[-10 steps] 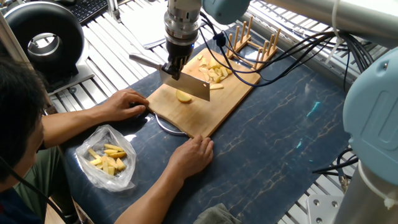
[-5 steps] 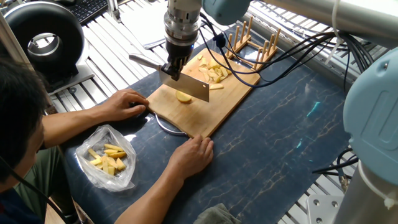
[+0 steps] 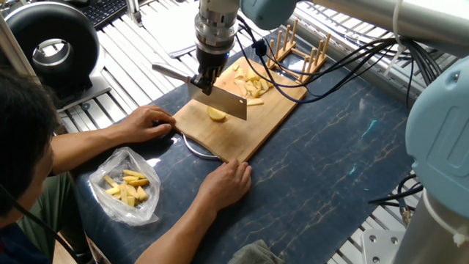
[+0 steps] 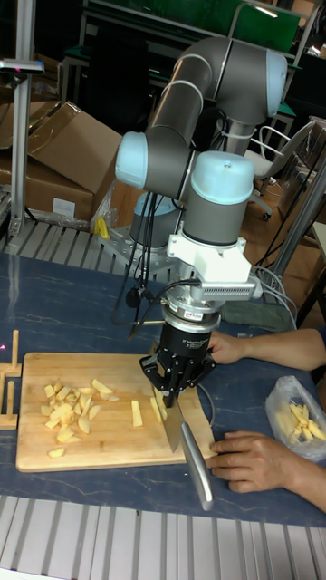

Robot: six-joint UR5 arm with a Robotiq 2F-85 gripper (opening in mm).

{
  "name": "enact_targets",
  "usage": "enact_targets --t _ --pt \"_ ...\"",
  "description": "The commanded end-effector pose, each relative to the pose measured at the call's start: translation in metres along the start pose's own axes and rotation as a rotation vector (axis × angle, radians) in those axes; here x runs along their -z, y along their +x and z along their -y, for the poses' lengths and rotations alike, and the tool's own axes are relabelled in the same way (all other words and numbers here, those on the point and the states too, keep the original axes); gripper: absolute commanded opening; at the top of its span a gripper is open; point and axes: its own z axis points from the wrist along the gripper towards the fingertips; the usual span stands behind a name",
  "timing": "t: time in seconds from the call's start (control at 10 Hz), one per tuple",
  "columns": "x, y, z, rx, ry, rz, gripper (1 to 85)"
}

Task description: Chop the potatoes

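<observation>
On the dark desk [image 3: 330,147] the cutting board [image 3: 275,117] holds chopped potatoes [image 3: 253,84] at upper centre, one chunk [image 3: 216,114] left uncut under the cleaver [image 3: 220,101] clamped in the pincer [image 3: 205,79].

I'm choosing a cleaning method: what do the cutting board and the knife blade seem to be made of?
The rectangular tan cutting board looks like wood or bamboo: matte, with faint grain. The broad grey cleaver blade held in the gripper looks like metal with a dull sheen.

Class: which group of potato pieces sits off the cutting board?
The pieces in the clear plastic bag, on the dark table near the person; the others lie on the wooden board.
</observation>
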Motion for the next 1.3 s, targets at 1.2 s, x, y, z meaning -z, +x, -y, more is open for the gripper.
enact_targets --t 1.2 --pt "-0.0008 0.0086 0.0017 0.000 -0.027 0.031 1.0"
